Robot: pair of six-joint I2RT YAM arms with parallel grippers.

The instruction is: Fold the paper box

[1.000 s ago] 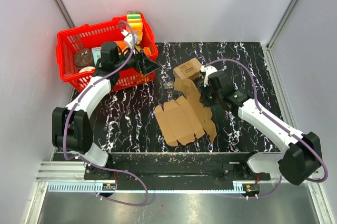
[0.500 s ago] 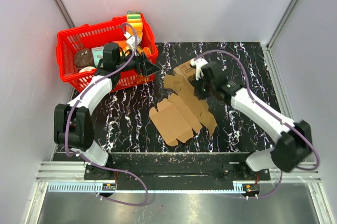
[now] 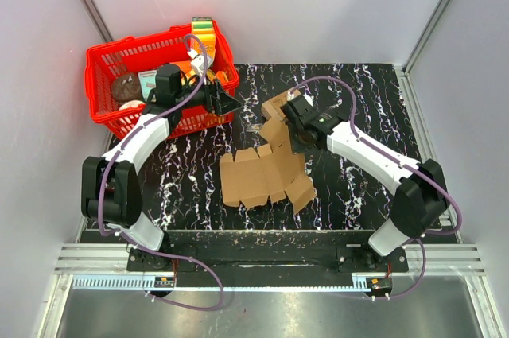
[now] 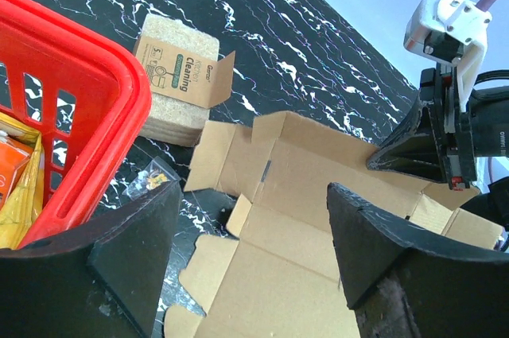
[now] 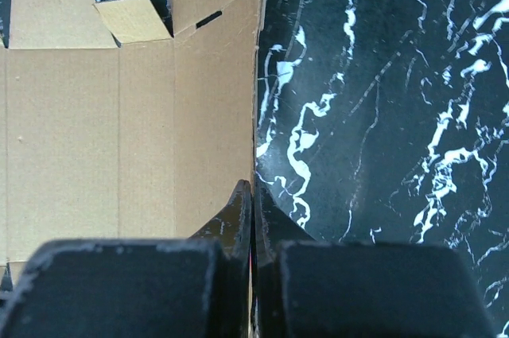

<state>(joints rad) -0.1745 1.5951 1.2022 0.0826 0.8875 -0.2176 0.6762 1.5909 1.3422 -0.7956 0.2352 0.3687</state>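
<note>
In the middle of the black table (image 3: 374, 99), the paper box (image 3: 266, 172) lies unfolded. The right gripper (image 5: 252, 195), fingers pressed together, pinches its edge. The left gripper (image 4: 254, 219) hovers spread wide beside the red basket (image 4: 111, 67).

Basket (image 3: 195, 122) and small box (image 3: 276, 104) crowd the paper box (image 3: 256, 177).

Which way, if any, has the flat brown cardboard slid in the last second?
Yes: the paper box slid left, toward the red basket, pulled by the right gripper pinching its edge.
</note>
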